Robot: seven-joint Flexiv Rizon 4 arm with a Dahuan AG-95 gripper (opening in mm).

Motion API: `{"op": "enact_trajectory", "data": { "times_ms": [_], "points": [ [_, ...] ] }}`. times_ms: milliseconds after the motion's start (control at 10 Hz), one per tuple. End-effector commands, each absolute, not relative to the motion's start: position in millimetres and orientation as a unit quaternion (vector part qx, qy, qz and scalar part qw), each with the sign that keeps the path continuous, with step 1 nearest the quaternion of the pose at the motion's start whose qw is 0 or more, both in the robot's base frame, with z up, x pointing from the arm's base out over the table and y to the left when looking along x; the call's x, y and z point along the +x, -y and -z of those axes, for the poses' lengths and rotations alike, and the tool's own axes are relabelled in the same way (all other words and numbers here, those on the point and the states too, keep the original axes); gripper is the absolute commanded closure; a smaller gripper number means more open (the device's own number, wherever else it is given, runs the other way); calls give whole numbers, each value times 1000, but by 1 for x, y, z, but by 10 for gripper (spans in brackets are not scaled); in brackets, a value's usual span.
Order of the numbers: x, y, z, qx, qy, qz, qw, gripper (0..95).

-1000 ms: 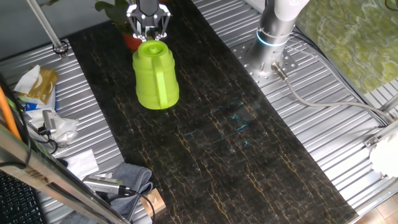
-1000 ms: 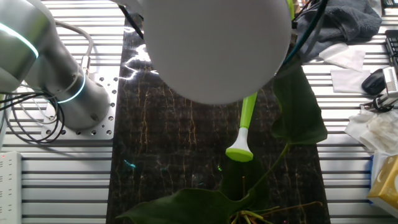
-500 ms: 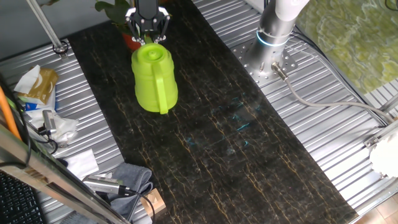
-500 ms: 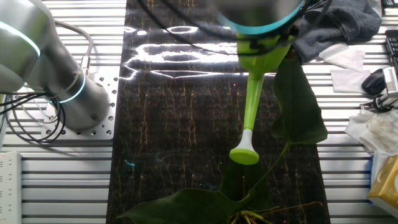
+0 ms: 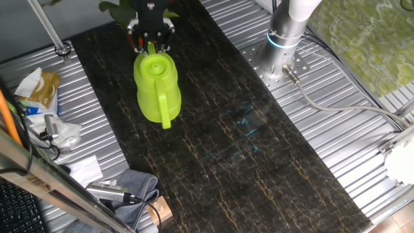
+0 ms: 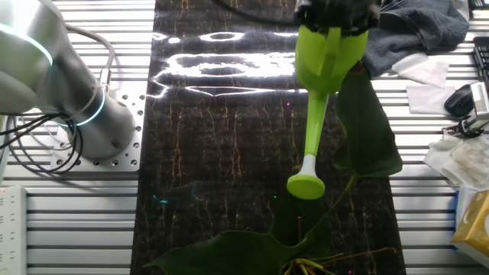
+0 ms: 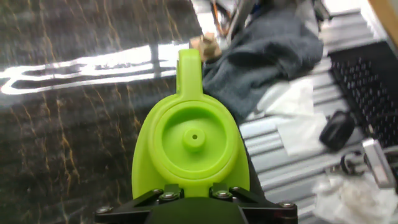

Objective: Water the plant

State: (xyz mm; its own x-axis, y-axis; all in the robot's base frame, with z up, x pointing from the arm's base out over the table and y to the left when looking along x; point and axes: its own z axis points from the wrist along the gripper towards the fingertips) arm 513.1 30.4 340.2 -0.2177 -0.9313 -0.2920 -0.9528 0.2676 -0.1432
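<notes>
One gripper was clamped on the top of a lime-green watering can, holding it off the dark marbled tabletop near the tabletop's far edge in one fixed view. Jaws were closed against the can at the top of its body — hand view showed the can's round top just beyond the gripper's black base, handle pointing away toward the grey cloth.

In the other fixed view the can tilted, its long spout slanting down to the rose head, which hung above the tabletop, just beside the plant's leaves.

The plant sat at the edge of the tabletop; broad dark green leaves spread under and beside the spout tip, one large leaf at the lower edge of that view. In one fixed view its red-orange pot was mostly hidden behind the gripper, leaves showing above.

Off the tabletop on the ribbed metal — the arm's base on one side; on the other, the cloth, crumpled paper and a keyboard.
</notes>
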Motion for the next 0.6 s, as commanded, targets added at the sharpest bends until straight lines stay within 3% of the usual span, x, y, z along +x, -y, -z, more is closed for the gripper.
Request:
{"op": "enact_trajectory", "data": {
  "times_ms": [100,600],
  "points": [
    [515,-39,-340,-590,-800,4,108,950],
    [513,-63,-340,-573,-815,41,68,950]
  ]
}}
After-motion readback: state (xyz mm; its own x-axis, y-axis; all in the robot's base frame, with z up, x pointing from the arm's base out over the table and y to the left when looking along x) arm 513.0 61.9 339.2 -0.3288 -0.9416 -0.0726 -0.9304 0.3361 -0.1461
